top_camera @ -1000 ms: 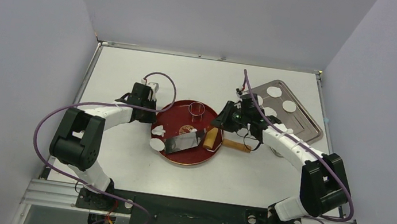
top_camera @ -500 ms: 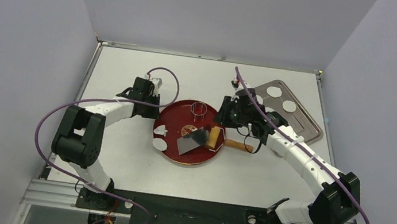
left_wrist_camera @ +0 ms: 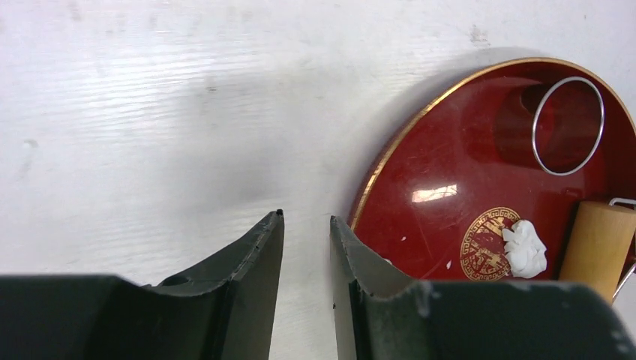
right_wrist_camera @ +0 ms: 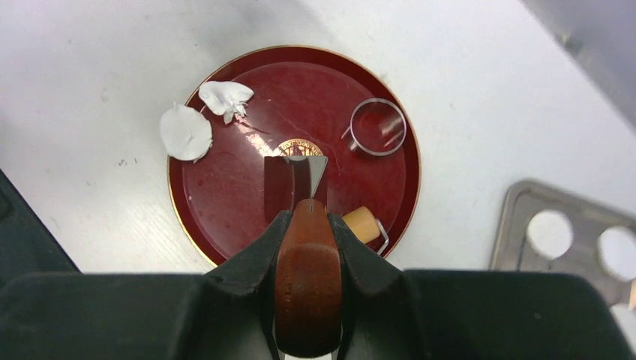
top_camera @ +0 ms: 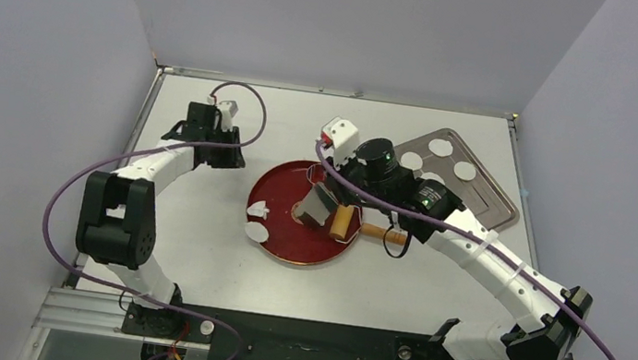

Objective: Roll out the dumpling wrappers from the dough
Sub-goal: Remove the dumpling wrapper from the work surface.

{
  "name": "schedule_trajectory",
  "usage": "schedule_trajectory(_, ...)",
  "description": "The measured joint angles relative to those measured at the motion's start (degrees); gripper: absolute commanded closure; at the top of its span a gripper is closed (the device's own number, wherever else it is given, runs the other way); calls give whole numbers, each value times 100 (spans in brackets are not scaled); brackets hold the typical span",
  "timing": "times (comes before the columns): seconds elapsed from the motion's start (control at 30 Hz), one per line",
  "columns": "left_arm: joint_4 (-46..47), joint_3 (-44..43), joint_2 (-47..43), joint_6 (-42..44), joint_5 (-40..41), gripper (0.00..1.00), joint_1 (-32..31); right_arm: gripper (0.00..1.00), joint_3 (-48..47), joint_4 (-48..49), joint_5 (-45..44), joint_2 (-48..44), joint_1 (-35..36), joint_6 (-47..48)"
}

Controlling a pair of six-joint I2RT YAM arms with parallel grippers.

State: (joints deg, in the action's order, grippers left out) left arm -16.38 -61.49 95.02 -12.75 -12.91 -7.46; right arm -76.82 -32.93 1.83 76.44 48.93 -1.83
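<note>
Item: dough [left_wrist_camera: 523, 249], 1 small lump at centre of red plate [left_wrist_camera: 450, 150], just beside rolling pin [left_wrist_camera: 596, 240] | Handling: likely soft, tacky, light, so lift from beneath, not pinch | Left end effector [left_wrist_camera: 306, 217]: narrowly parted, empty, over worktop [left_wrist_camera: 150, 112] | Right end effector [right_wrist_camera: 307, 217]: clamped on scraper [right_wrist_camera: 296, 176] handle

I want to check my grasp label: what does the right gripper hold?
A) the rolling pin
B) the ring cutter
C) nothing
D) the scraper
D: the right gripper is shut on the scraper by its brown handle, while the rolling pin and the ring cutter lie on the plate.
</note>
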Motion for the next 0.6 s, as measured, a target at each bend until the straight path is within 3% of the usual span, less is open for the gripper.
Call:
schedule_trajectory(0.27,-249,33,-435,129,-407,73,946,100,-302,151,162,205,870,1738)
schedule_trajectory(0.6,-308,243,-529,140,-640,73,1045,100,-586,546,592,962,1078,2441)
